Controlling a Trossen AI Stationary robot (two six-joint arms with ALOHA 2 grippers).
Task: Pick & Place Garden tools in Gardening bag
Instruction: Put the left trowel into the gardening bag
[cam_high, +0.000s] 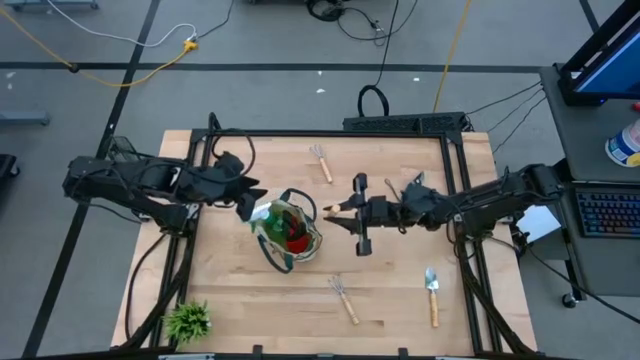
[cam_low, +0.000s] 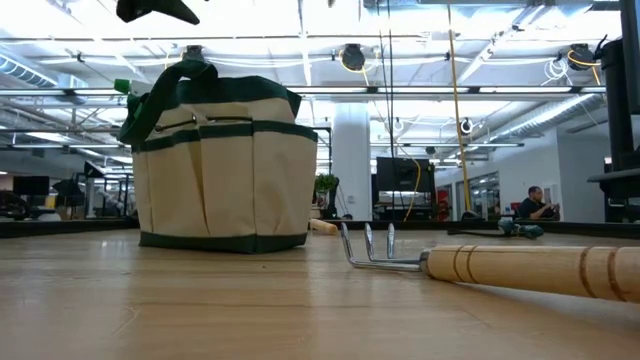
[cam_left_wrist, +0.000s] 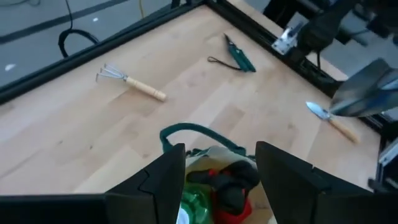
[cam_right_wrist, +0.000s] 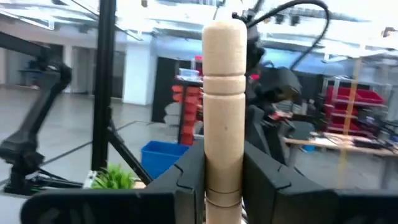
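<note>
The beige gardening bag (cam_high: 290, 232) with green trim stands upright on the wooden table (cam_high: 240, 290); it also shows in the low view (cam_low: 225, 170). A green spray bottle (cam_left_wrist: 196, 205) and red-and-black gloves (cam_left_wrist: 227, 190) lie inside it. My left gripper (cam_left_wrist: 217, 165) is open and empty just above the bag's left side (cam_high: 250, 205). My right gripper (cam_high: 345, 212) is right of the bag, shut on a wooden-handled tool (cam_right_wrist: 224, 106) with a grey metal blade. Two rakes (cam_high: 320, 160) (cam_high: 343, 298), a trowel (cam_high: 432, 295) and dark shears (cam_left_wrist: 239, 59) lie on the table. My right gripper pinches the tool's wooden handle (cam_right_wrist: 222, 168) between its two fingers (cam_right_wrist: 186, 180). The fingers come about level from the table's right and lie across the handle. The handle's rounded free end (cam_high: 323, 211) sticks up above the fingers. The left wrist view shows the tool's head.
A small spiky green plant (cam_high: 188, 320) stands at the table's near left corner. The near rake (cam_low: 500, 265) lies close before the low camera. A black frame (cam_high: 330, 132) edges the table. A person (cam_low: 535, 205) sits far off in the room.
</note>
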